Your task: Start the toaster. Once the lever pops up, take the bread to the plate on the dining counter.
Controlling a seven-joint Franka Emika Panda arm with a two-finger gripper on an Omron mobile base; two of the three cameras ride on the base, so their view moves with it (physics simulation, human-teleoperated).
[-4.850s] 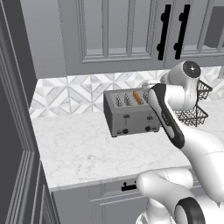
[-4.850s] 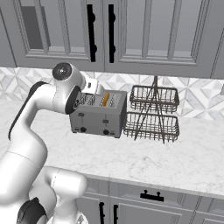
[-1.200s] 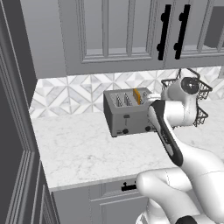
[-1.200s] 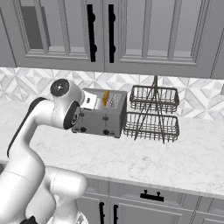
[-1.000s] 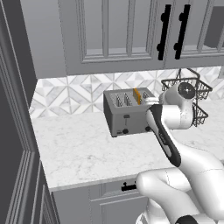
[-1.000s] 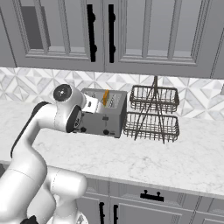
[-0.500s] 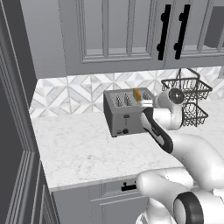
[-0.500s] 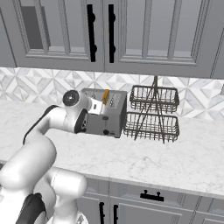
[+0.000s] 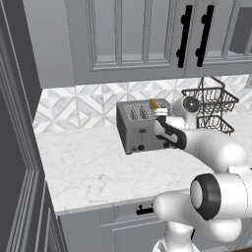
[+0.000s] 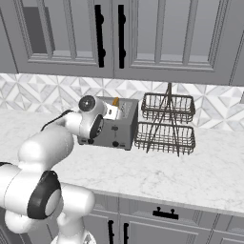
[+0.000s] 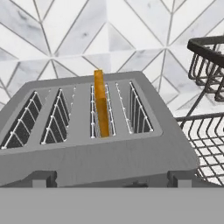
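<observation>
You see a white marble counter (image 9: 93,167) under grey cabinets, with a two-tier wire rack (image 10: 167,125) near the grey four-slot toaster (image 11: 92,144). The bread (image 11: 101,109) stands on edge in the third slot from the left, its long side running front to back. Your gripper (image 9: 162,112) sits at the toaster's front; its jaws are open.

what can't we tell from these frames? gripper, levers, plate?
- Gripper open or shut is the one we can tell: fingertips hidden behind the arm in both base views, but wide apart at the bottom of the hand view, so open.
- Toaster lever position: hand view cuts off its front; in the left base view the arm covers the right-hand lever.
- Depth of the bread in its slot: lower part is hidden.
- Whether the wire rack holds anything small.
</observation>
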